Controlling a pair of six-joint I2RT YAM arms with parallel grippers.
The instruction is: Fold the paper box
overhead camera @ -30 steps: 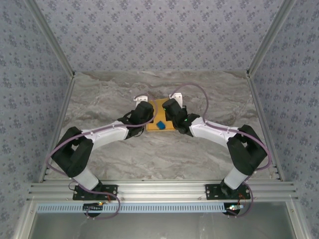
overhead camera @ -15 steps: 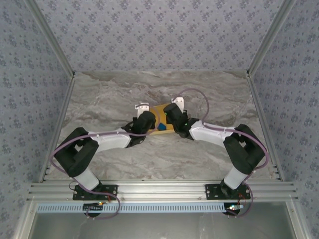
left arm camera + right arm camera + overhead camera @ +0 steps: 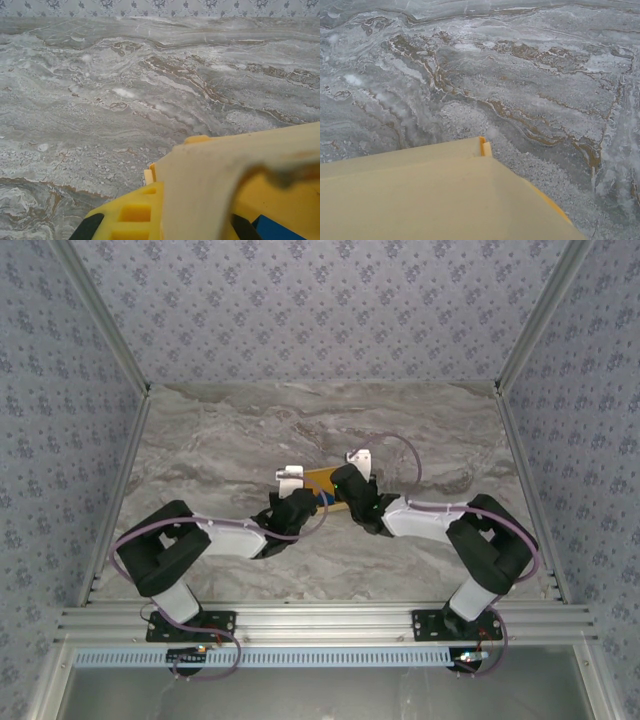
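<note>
Orange-yellow paper box at worktop centre: both arms bent inward, left hand and right hand fully closed on it.

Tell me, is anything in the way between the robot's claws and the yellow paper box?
No, nothing visible. The left gripper is shut on the paper box, and the right gripper sits right against it too.
</note>
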